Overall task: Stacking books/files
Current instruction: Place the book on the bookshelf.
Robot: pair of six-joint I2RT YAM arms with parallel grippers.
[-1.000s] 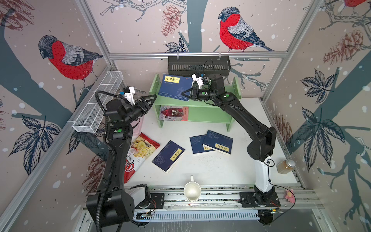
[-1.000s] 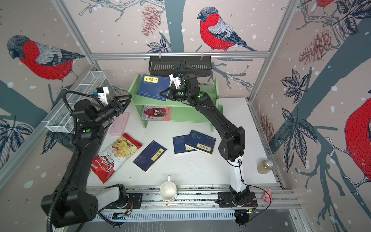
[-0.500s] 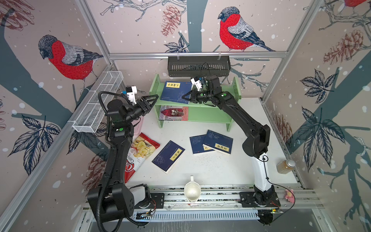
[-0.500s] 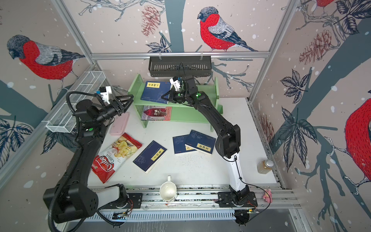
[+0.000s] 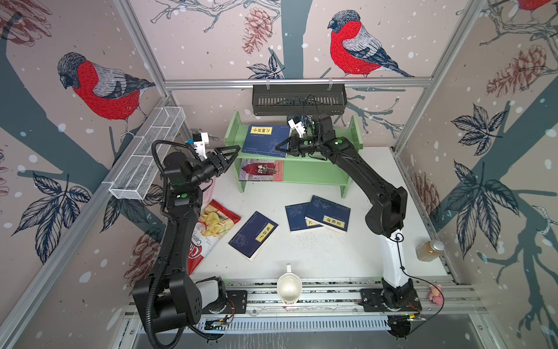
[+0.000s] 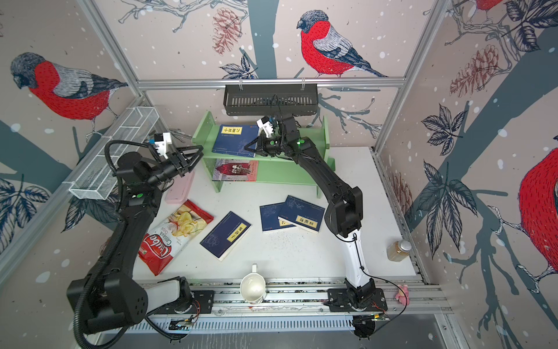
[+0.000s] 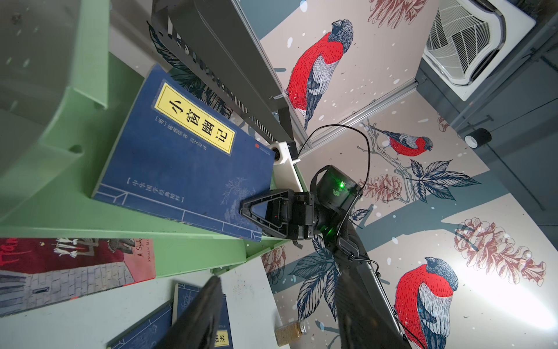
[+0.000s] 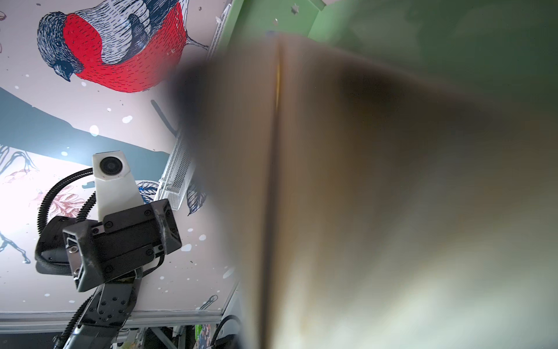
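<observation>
1. Navy-blue paperback (image 5: 265,142) with a yellow title label lies flat on the top board of the green shelf (image 5: 314,175), upper centre of both top views.
2. Right fingers (image 7: 265,196) clench its lower right corner.
3. Left fingers (image 5: 228,148) hang released beside the shelf's left end.
4. Pink-and-red illustrated book (image 5: 261,170) lies on the lower board.

Both top views look down together; wrist cameras closely face the shelf (image 7: 193,253).

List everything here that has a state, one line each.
Navy-blue paperback on green shelf's top tier: corner gripped.
Right gripper: shut on that paperback.
Left gripper: open, empty.
Pink-and-red illustrated book: flat on lower tier.
Two navy paperbacks: overlapping on table.
Single navy paperback: flat, apart.
</observation>
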